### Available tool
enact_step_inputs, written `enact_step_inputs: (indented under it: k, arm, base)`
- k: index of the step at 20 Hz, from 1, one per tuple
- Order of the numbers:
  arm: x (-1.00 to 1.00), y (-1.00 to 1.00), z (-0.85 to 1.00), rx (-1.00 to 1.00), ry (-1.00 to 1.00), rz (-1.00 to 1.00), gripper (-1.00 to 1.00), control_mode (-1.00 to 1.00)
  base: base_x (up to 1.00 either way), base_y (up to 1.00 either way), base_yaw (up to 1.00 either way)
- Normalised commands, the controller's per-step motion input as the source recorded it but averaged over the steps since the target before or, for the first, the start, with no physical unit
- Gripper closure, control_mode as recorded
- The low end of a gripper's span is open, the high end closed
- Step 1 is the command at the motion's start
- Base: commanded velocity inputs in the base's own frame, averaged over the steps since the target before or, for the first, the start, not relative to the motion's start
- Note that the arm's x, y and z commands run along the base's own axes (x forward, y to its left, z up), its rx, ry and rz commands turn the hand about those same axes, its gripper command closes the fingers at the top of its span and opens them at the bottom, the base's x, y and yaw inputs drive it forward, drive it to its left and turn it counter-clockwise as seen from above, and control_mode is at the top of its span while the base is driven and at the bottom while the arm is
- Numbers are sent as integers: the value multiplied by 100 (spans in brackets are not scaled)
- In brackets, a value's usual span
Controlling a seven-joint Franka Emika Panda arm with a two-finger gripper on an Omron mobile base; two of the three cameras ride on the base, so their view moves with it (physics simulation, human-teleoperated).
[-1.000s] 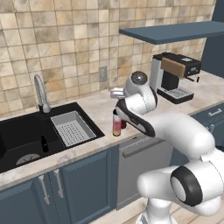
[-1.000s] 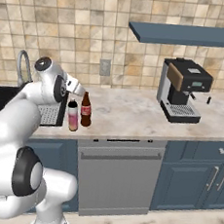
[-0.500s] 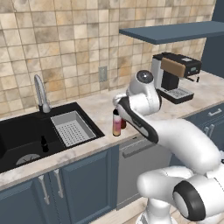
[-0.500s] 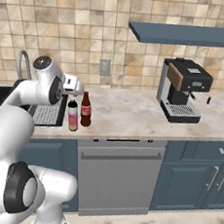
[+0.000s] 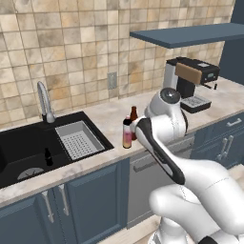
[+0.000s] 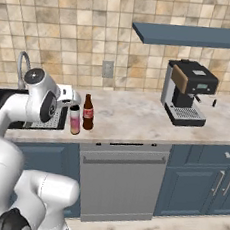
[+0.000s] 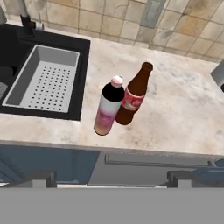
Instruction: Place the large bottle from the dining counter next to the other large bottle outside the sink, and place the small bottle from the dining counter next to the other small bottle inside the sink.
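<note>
Left base view: a little bottle stands down in the sink.

Right base view: my claw is open and holds nothing, close to the large bottle.

Hand view: the large bottle stands free just beside the brown bottle, near the table's front edge. I think big ones go together.
</note>
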Motion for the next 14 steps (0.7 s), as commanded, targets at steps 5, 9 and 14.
enact_step_inputs:
  k: [5,9,14]
  arm:
    - [-4,-25,-8,-10,0,1,-100,-100]
    - [-1,-30,-7,-4,0,-5,-100,-100]
    - [-4,-28,-5,0,0,-7,-100,-100]
  base:
    - [0,0,0]
    - [0,0,0]
    - [0,0,0]
